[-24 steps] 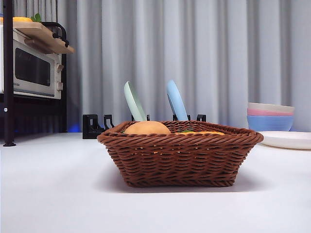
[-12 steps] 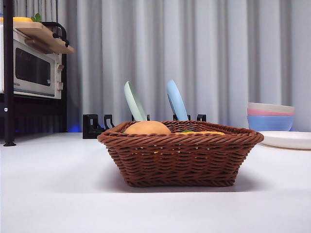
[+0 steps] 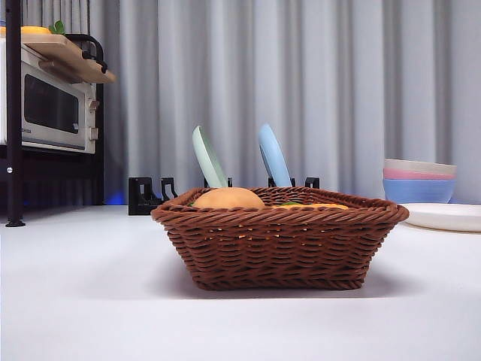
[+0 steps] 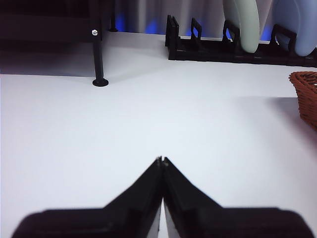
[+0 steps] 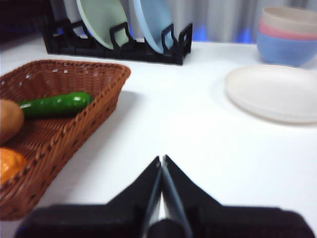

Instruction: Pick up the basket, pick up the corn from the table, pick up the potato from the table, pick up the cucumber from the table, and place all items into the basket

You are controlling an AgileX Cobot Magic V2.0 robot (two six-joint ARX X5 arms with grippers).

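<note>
The reddish-brown wicker basket [image 3: 278, 237] stands on the white table [image 3: 90, 301] in the middle of the front view. The tan potato [image 3: 228, 198] pokes above its rim, and a sliver of orange corn [image 3: 319, 205] shows beside it. The right wrist view shows the basket [image 5: 54, 129] with the green cucumber [image 5: 55, 104], the potato [image 5: 9, 120] and the corn [image 5: 9, 165] inside. My right gripper [image 5: 162, 161] is shut and empty over the bare table beside the basket. My left gripper [image 4: 161, 160] is shut and empty, with the basket's edge [image 4: 304, 94] well off to one side.
A black dish rack [image 3: 150, 197] holds a green plate [image 3: 207, 158] and a blue plate [image 3: 273, 156] behind the basket. Stacked bowls [image 3: 418, 180] and a white plate [image 3: 443, 216] sit at the right. A microwave [image 3: 49, 109] on a black shelf stands at the left.
</note>
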